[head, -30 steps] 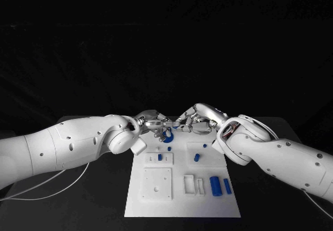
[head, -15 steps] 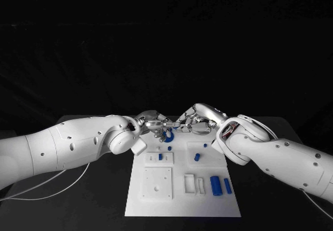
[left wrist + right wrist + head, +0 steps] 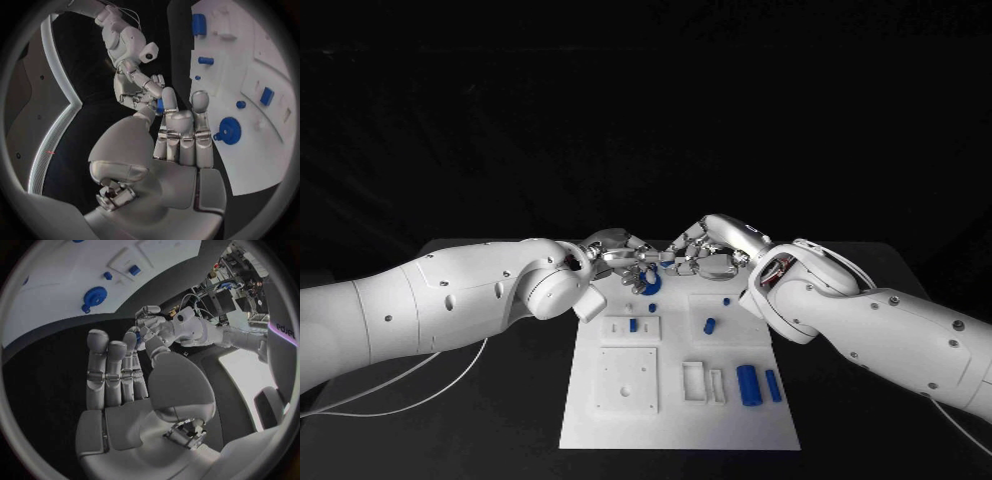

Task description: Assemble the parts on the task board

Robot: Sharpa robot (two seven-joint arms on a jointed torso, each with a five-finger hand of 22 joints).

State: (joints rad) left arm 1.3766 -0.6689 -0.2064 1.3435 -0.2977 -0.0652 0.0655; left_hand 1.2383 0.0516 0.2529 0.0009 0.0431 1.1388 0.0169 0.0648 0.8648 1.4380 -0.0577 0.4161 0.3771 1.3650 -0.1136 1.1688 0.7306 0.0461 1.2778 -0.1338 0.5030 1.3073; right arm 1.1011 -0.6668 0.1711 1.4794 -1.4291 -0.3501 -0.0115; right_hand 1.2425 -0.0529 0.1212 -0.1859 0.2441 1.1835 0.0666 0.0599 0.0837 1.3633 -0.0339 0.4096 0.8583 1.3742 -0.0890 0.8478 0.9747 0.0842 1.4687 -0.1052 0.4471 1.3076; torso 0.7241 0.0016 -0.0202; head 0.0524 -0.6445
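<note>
- The left hand (image 3: 616, 254) and the right hand (image 3: 705, 252) are meeting just beyond the far edge of the task board (image 3: 678, 425), fingertips nearly touching.
- A small blue part (image 3: 160, 106) is sitting between the two hands' fingertips; both seem to be pinching it, though which hand is bearing it I cannot tell.
- On the board, a blue gear (image 3: 229, 131) is lying near that far edge, close under the hands.
- Two blue cylinders (image 3: 747, 385) are lying loose at the board's near right; a short blue piece (image 3: 710, 326) is lying mid-board.
- Small blue pegs (image 3: 632, 325) seem seated already.
- Judging by the loose pieces, most of the assembly is remaining.
</note>
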